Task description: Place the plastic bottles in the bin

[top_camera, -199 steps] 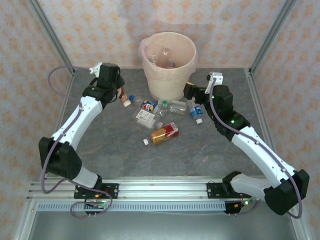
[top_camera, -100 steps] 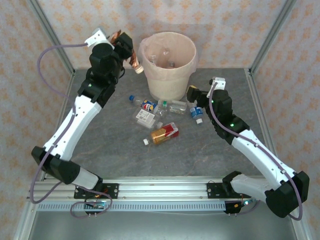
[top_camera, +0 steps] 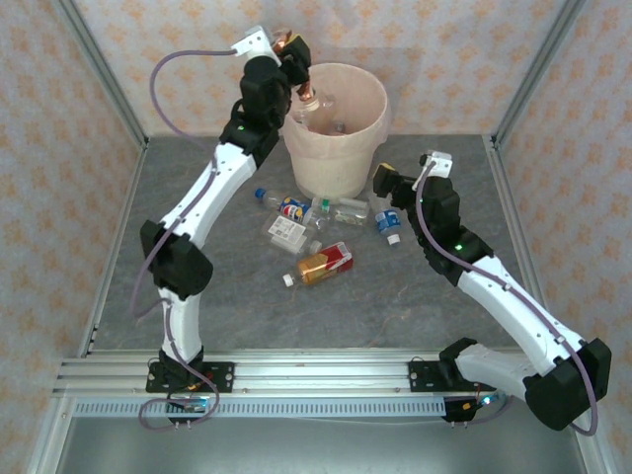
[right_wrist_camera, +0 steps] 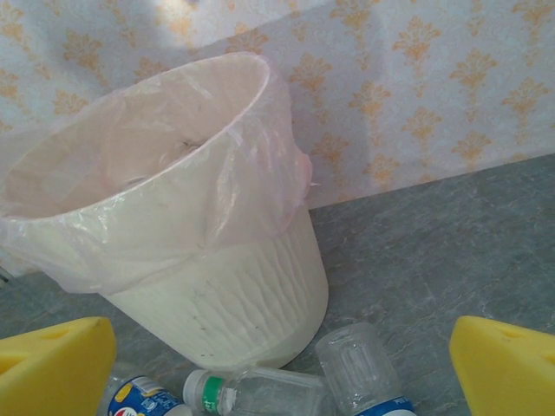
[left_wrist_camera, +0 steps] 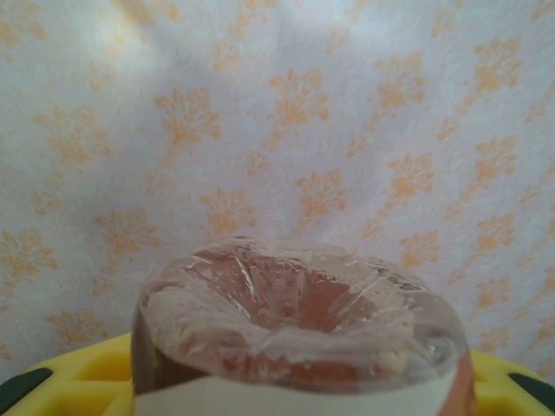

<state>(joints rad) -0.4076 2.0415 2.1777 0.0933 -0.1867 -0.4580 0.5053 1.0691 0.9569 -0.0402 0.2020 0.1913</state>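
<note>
Inside the bin (top_camera: 337,158), clear bottles (top_camera: 325,103); above its rim, left end effector (top_camera: 294,61) clenched on amber bottle (top_camera: 305,91); right end effector (top_camera: 379,180) released.

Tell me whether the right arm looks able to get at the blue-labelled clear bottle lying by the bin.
Probably yes. The right hand hangs open close above the bottle, nothing covers it, and the bin stands behind it, out of the way. A green-capped bottle lies close alongside.
</note>
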